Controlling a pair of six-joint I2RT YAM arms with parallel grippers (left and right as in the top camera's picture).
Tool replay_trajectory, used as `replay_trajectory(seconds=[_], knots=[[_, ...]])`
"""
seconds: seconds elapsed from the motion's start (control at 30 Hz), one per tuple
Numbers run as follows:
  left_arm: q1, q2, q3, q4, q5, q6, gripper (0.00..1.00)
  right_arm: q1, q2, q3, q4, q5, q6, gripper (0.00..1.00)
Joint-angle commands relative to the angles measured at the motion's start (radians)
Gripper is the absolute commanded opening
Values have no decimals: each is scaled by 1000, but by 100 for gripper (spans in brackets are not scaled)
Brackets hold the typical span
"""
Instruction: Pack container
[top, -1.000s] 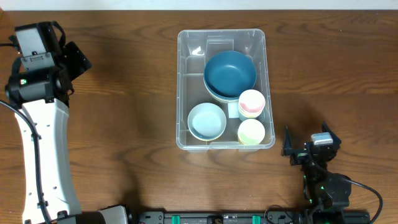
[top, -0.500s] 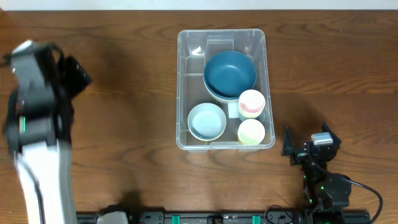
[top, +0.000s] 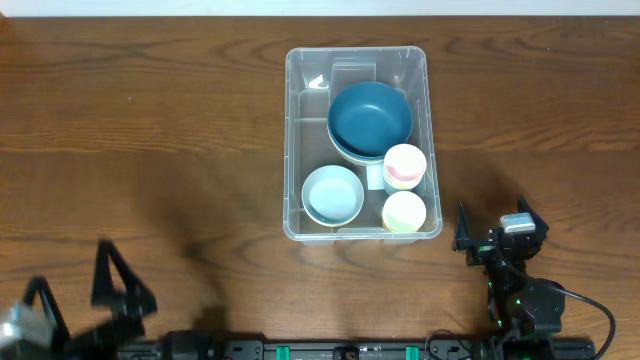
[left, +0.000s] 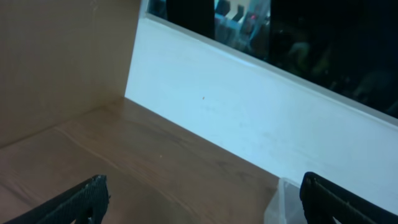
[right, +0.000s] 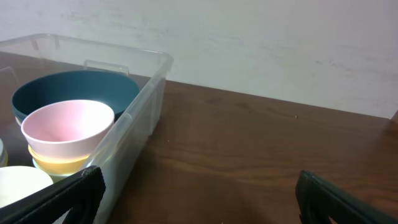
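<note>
Down at my near edge of the brown wooden table (top: 180, 120), the left gripper (top: 75, 295) sits by the left corner. It looks smeared from above, but its two black fingers (left: 84, 200) stand wide apart. Its own camera shows nothing between them, only bare wood and a white wall (left: 249, 118) past it.

Over on the near right side I see the right gripper (top: 495, 228). Its fingers (right: 71, 194) are spread wide too, and they hold nothing. It is close to the near right corner of the big clear plastic container with round corners (top: 291, 150), but it does not touch it.

That container stands in the middle of the table, a bit toward the far side, with its long sides running away from me. At its near right corner sits a small pale yellow bowl (top: 404, 211). Beside that, on the left, is a round light blue bowl (top: 333, 193). Just behind the yellow one is a small pink bowl (top: 405, 165); the right wrist camera shows it sitting on top of another yellow bowl (right: 59, 163). Farthest back is a big dark blue bowl (top: 370, 115).
</note>
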Motion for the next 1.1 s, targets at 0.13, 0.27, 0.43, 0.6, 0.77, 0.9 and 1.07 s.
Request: replay_trajectory(seconds=[0.13, 0.27, 0.43, 0.6, 0.77, 0.9, 1.07], knots=[[-40, -209, -120, -121, -14, -2, 98, -10, -6, -2, -5, -7, -16, 99], [-42, -222, -178, -167, 4, -10, 98, -10, -6, -2, -5, -7, -16, 99], [-47, -222, -291, -167, 8, -10, 98, -10, -6, -2, -5, -7, -16, 99], [-47, -222, -478, -62, 8, -29, 98, -10, -6, -2, -5, -7, -16, 99], [-47, -222, -691, 267, 8, -24, 98, -10, -6, -2, -5, -7, -16, 99], [-47, -223, -851, 591, 32, -24, 98, -10, -6, -2, -5, -7, -16, 99], [-47, -223, -991, 888, 110, 35, 98, -10, -6, -2, -5, -7, -16, 99]])
